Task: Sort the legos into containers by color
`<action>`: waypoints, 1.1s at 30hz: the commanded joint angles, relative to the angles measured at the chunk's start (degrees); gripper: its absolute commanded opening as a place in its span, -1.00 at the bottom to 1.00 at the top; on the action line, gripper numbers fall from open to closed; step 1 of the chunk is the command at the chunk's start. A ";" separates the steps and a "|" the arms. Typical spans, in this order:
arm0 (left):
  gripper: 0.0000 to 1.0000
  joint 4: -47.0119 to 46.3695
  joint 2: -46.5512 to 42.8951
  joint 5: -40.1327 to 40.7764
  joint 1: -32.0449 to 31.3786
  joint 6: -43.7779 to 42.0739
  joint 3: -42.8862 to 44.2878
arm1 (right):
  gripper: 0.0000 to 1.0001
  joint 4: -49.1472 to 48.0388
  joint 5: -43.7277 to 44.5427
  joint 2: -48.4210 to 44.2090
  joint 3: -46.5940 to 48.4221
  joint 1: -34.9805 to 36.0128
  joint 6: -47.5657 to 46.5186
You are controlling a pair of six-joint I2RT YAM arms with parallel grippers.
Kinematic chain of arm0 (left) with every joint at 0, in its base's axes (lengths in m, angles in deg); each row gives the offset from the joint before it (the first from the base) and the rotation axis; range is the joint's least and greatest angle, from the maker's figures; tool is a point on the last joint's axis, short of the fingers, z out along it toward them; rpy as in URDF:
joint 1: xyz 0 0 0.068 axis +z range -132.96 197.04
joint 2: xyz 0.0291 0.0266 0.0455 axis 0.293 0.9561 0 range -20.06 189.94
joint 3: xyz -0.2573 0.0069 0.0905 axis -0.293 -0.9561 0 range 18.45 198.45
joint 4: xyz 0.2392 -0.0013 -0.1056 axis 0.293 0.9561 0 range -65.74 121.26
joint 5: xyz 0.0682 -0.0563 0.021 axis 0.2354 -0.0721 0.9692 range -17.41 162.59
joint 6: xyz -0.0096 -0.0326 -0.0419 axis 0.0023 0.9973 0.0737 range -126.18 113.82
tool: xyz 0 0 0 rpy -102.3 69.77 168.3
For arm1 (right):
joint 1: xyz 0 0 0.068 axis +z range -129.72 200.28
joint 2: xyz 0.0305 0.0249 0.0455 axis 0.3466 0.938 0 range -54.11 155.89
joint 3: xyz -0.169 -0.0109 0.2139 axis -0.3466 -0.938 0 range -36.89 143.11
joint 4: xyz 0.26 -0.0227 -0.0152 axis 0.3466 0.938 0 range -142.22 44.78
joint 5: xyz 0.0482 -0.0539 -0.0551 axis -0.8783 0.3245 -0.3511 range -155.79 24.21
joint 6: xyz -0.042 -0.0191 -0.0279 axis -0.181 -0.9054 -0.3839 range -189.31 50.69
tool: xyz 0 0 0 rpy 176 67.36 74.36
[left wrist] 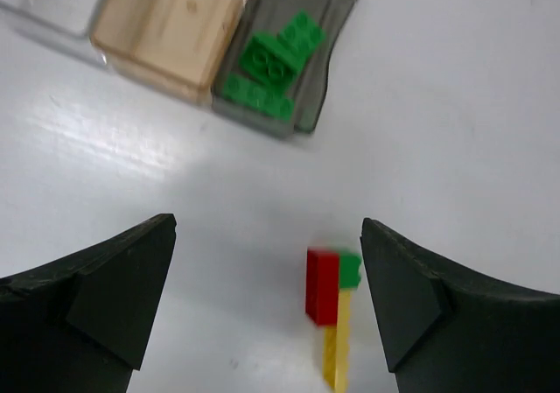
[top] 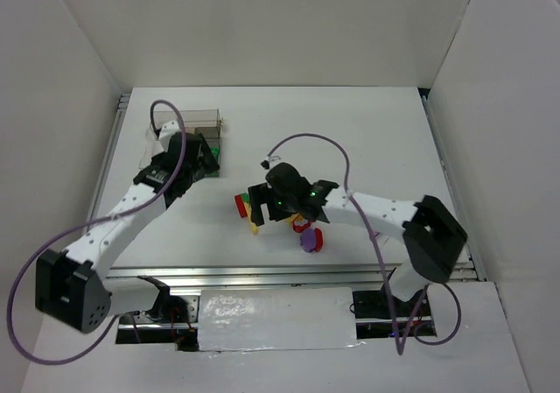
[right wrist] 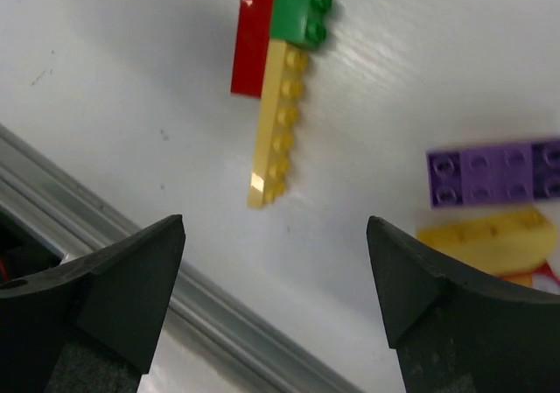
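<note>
White counter [top: 376, 130] carries the loose legos [top: 308, 242]: red brick [right wrist: 252, 34], green brick [right wrist: 297, 8] and yellow bar [right wrist: 276, 122] touching, a purple piece [right wrist: 494, 172] nearby. Green bricks [left wrist: 271, 60] lie in the grey compartment [left wrist: 308, 113] of the box [left wrist: 157, 69]. Both jaws stand wide and empty, left near the box, right over the cluster. Picking looks in hand; next the right jaws must drop and close on one piece alone.
</note>
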 commanded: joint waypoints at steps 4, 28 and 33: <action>0.99 2.02 -14.40 -8.58 -3.59 0.03 -11.51 | 0.60 5.02 -2.59 15.16 13.56 1.82 -4.14; 0.99 9.76 -29.35 -14.65 -3.94 -0.50 -16.79 | -0.70 2.39 -1.37 21.69 14.36 4.20 -5.46; 0.99 7.05 -29.62 -19.57 -3.94 0.73 -16.70 | -1.00 -2.71 0.04 12.66 7.26 4.73 -5.37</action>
